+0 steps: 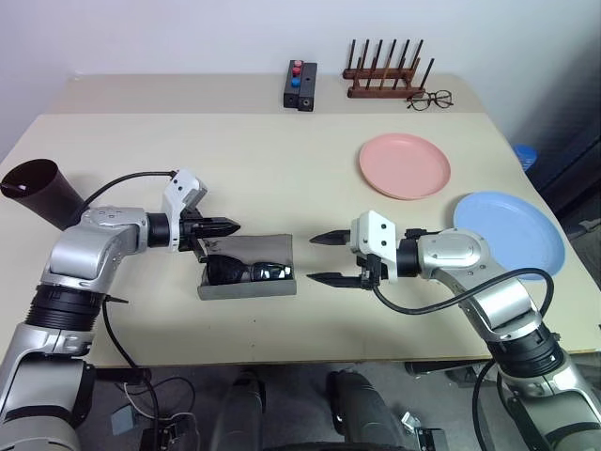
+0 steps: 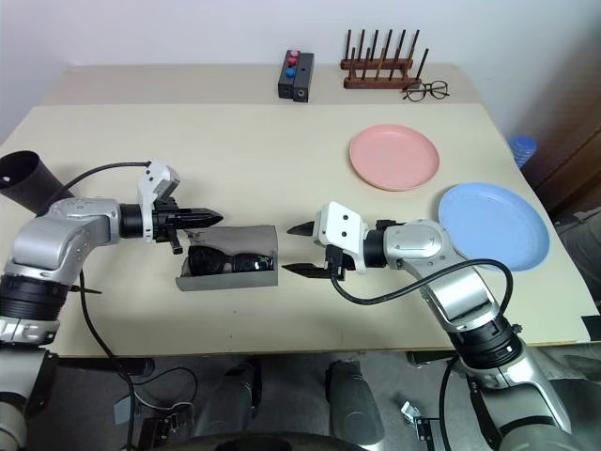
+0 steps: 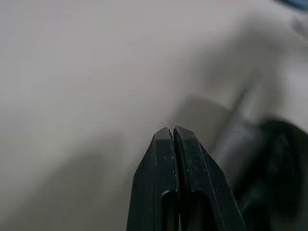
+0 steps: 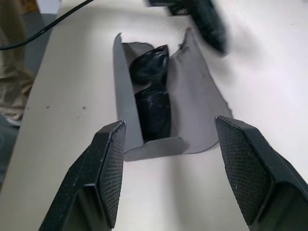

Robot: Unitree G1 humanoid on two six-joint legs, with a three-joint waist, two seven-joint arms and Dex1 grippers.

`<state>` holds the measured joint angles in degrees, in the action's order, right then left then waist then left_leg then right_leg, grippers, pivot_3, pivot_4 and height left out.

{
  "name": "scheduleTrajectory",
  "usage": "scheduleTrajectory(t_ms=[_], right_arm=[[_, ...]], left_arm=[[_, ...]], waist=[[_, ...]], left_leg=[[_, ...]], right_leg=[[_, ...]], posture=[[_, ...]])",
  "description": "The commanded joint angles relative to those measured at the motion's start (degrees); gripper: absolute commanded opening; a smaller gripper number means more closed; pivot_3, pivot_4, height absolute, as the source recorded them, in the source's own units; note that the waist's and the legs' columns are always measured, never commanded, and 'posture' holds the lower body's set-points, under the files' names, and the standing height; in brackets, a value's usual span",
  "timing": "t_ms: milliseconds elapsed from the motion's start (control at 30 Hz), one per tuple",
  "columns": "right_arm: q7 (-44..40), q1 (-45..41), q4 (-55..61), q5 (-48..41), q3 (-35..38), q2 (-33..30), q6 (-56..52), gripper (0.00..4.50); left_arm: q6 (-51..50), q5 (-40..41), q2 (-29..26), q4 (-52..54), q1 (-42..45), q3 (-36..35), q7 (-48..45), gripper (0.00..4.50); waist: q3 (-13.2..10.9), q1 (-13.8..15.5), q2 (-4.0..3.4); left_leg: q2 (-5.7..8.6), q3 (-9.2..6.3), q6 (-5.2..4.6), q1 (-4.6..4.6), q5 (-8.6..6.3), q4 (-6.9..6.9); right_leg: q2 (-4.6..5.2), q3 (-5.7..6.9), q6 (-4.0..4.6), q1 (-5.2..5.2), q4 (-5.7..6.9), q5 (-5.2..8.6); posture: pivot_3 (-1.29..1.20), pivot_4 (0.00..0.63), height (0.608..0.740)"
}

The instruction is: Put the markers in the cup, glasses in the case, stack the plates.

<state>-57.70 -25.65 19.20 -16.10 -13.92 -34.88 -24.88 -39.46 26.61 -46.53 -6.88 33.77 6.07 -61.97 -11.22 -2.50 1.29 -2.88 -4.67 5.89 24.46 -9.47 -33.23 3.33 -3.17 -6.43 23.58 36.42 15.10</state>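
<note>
Beige table (image 1: 263, 169) against white wall (image 1: 188, 38)

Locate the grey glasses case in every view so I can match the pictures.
Left eye view: grey glasses case lies open, left of centre, sunglasses inside, between the two grippers.
Right eye view: left of centre.
Left wrist view: cannot tell; blurred shapes beyond the shut fingers.
Right wrist view: upper centre, beyond the open fingers.
Shared landmark: the sunglasses in the case.

Table (image 1: 188, 150) with case (image 1: 246, 282), plates (image 1: 404, 165)
</note>
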Motion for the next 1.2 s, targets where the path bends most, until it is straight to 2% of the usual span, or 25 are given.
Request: scheduleTrajectory(t_ms=[33, 267, 600, 700, 833, 1000, 1200], right_arm=[[0.93, -0.47, 2.17, -1.09, 2.36, -0.09, 0.17, 2.98], [1.03, -1.37, 1.24, -1.45, 2.7, 0.02, 0.46, 2.98], [0.78, -2.38, -1.13, -0.53, 1.57, 0.7, 1.84, 2.98], [1.41, -2.67, -2.38, 0.69, 1.21, 0.7, 2.4, 2.98], [4.45, -4.96, -6.47, 3.32, 1.78, 1.32, 1.99, 2.98], [11.91, -10.37, -17.92, 12.2, 1.49, 0.43, 2.22, 2.98], [22.69, -18.21, -39.94, 25.52, -0.95, -1.44, 11.25, 2.98]], left_arm=[[1.0, -1.1, -1.94, 1.4, -0.29, 1.22, -5.0, 0.03], [1.88, -0.86, -5.5, 7.85, -5.88, -0.04, -10.23, 0.03], [2.65, -0.6, -8.42, 18.38, -17.1, -4.0, -9.24, 0.03], [4.77, -1.17, -7.89, 19.77, -20.26, -5.61, -7.76, 0.03], [6.69, 0.89, -3.04, 19.65, -20.31, -10.81, -2.2, 0.03], [9.01, 3.04, 1.07, 22.13, -19.79, -16.17, 2.44, 0.03], [8.79, 6.35, 2.84, 30.88, -25.05, -18.75, 5.03, 0.03]], waist=[[0.0, 0.0, 0.0], [-0.01, -0.08, -0.01], [0.0, 0.03, -0.01], [0.0, -0.06, -0.02], [0.0, 0.03, -0.03], [0.0, 0.12, -0.01], [-0.01, -0.03, -0.03]], left_leg=[[0.0, 0.0, 0.0, -0.01, 0.0, 0.0], [-0.01, 0.0, 0.0, -0.02, 0.0, 0.02], [-0.02, -0.01, 0.0, -0.03, 0.0, -0.06], [-0.02, -0.01, 0.0, -0.03, 0.0, -0.06], [-0.02, 0.0, 0.0, -0.06, 0.0, -0.06], [-0.01, 0.0, 0.0, -0.02, 0.0, -0.23], [0.01, 0.03, 0.0, -0.02, 0.0, -0.19]], right_leg=[[0.0, 0.0, 0.01, -0.01, 0.0, 0.0], [0.0, -0.01, 0.01, 0.01, 0.02, 0.01], [0.02, -0.01, 0.03, -0.03, 0.04, 0.02], [0.02, -0.01, 0.03, -0.04, 0.04, 0.02], [0.02, -0.01, 0.04, -0.04, 0.05, 0.02], [0.02, 0.0, 0.05, -0.07, 0.09, -0.01], [0.06, -0.01, 0.04, -0.07, 0.06, -0.01]], posture=[[0.0, 0.15, 0.74], [0.0, 0.15, 0.74], [0.0, 0.15, 0.74], [0.0, 0.15, 0.74], [0.0, 0.15, 0.74], [0.0, 0.15, 0.74], [0.0, 0.15, 0.74]])
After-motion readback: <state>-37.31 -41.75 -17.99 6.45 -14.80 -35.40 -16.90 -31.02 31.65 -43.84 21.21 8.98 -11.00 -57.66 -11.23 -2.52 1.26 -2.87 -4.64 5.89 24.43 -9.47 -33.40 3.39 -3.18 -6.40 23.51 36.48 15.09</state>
